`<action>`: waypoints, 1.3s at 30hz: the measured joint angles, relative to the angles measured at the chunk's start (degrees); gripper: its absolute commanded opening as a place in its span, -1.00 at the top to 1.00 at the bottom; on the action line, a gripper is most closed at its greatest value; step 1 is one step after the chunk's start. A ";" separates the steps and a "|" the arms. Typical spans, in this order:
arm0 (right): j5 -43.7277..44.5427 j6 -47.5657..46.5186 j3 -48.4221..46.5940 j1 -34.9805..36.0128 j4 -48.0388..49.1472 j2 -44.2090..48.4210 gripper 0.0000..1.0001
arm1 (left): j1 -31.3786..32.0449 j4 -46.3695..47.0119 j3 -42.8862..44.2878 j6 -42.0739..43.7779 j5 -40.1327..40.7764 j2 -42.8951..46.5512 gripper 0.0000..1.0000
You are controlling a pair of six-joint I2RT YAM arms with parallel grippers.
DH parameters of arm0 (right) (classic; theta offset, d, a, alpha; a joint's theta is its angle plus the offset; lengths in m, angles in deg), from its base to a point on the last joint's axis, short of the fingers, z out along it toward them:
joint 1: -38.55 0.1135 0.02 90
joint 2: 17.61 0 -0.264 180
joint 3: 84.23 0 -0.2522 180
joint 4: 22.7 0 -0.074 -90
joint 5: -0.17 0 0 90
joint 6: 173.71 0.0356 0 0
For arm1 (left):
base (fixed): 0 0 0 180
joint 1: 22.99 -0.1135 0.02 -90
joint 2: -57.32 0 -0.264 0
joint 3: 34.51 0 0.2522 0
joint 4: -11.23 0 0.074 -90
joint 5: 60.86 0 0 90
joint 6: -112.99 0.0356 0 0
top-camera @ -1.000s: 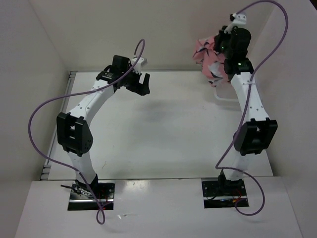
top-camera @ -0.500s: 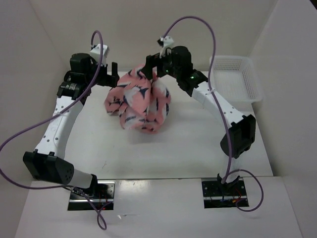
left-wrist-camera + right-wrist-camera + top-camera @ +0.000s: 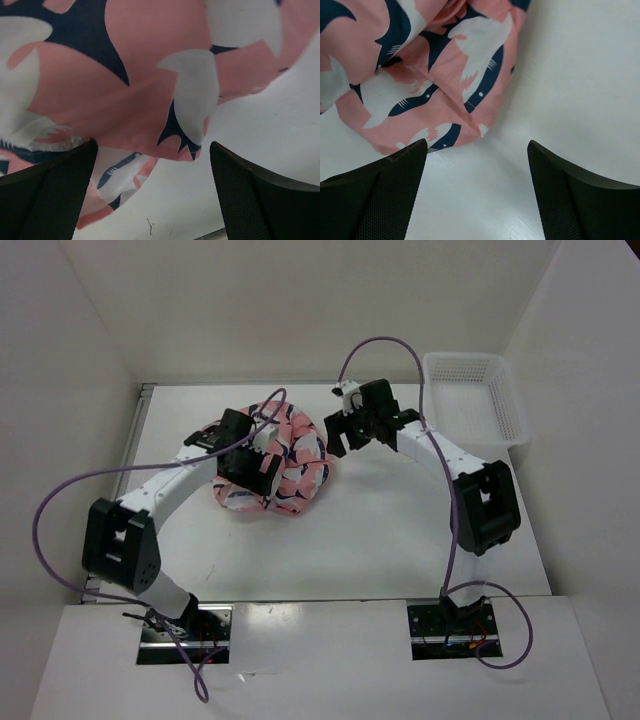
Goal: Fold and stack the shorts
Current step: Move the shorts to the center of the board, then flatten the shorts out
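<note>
The shorts, coral-pink with navy-and-white shark shapes, lie crumpled in a heap on the white table, left of centre. My left gripper hangs over the heap's left part, open; in the left wrist view the shorts fill the top and the gripper has only a hem edge and bare table between its fingers. My right gripper stands open just right of the heap. In the right wrist view the shorts lie beyond the open gripper, over bare table.
A white mesh basket stands at the back right of the table. White walls close in the back and both sides. Purple cables loop above both arms.
The shorts were held up by the right gripper, then carried to the middle and let go; they now lie on the table. Both arms have come down beside the heap.
</note>
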 measured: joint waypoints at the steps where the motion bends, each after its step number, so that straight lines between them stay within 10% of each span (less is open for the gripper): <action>1: -0.68 -0.50 0.07 0.42 -0.07 -1.16 -0.71 | 0.09 -0.26 0.50 -0.02 0.20 -2.99 -1.00; 5: -3.50 -0.90 0.07 2.36 -0.02 -5.51 -0.77 | 0.00 1.20 1.88 -0.02 1.20 -10.21 -1.00; 9: -5.86 0.68 0.07 3.15 0.92 -9.86 -0.58 | -0.07 2.62 1.97 0.04 1.51 -12.17 0.22; 10: -6.05 0.98 0.07 3.15 1.11 -11.02 -0.43 | -0.07 2.56 2.19 -0.11 1.16 -12.59 0.69; 12: -5.99 1.79 0.07 3.15 1.68 -13.18 0.26 | -0.07 2.73 2.54 -0.02 0.33 -13.35 1.00; 15: -4.66 4.50 0.11 3.15 2.69 -15.50 1.00 | -0.07 2.58 2.73 0.02 -0.20 -13.62 1.00; 28: 12.70 -7.04 -23.43 -3.80 4.22 -15.26 1.00 | -17.62 0.94 34.42 -0.11 4.52 -11.28 1.00; 39: 16.52 -18.88 -39.56 -4.63 0.81 -9.49 1.00 | -19.26 -0.20 38.56 -0.09 9.68 -6.78 1.00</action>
